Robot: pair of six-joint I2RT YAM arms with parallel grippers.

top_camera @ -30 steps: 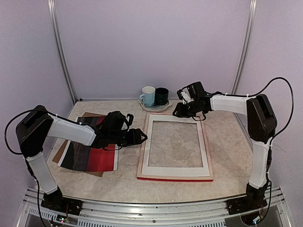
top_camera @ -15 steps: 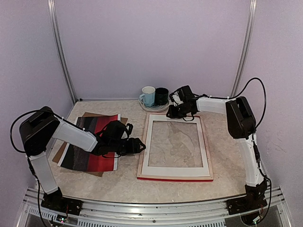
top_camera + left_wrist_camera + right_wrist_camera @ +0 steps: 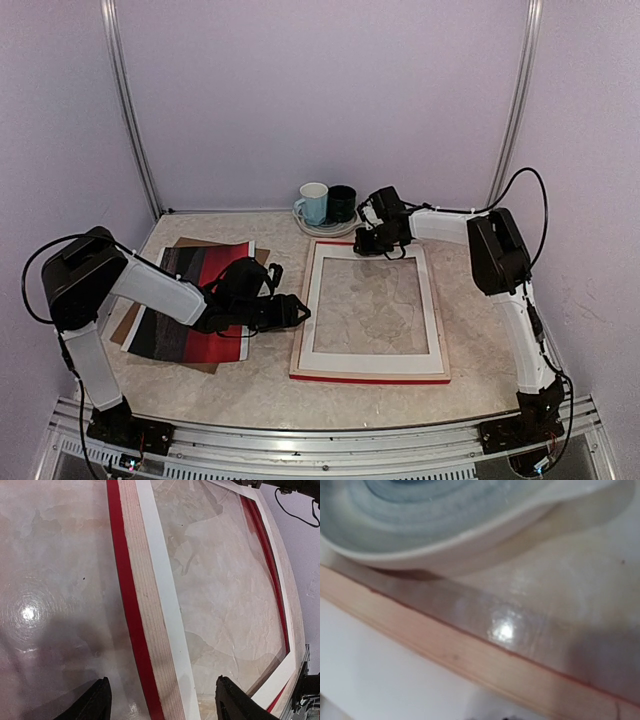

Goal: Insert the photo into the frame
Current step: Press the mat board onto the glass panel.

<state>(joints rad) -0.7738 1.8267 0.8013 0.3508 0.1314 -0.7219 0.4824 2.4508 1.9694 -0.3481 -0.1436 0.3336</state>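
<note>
Partly hidden under the left arm, the photo (image 3: 215, 338) lies face up on a brown backing board (image 3: 128, 322), at 9 o'clock from the frame (image 3: 368, 377). The frame lies back up at the middle of the table (image 3: 480, 330). The left end effector (image 3: 298, 312), fingers apart, hangs beside the frame's 9 o'clock edge. The right end effector (image 3: 364, 243) is at the 12 o'clock edge; its wrist view is blurred, but its fingers are nearly together. A saucer (image 3: 325, 231) crowds that edge.

Walls: plain pale lilac back wall (image 3: 320, 100) and side walls | Structure: two slim metal posts (image 3: 130, 110) at the back corners, metal rail (image 3: 330, 445) along the near edge | Surface: glossy beige marble-patterned table (image 3: 260, 385) | Light: soft, even; one bright glare spot (image 3: 27, 612) on the tabletop
</note>
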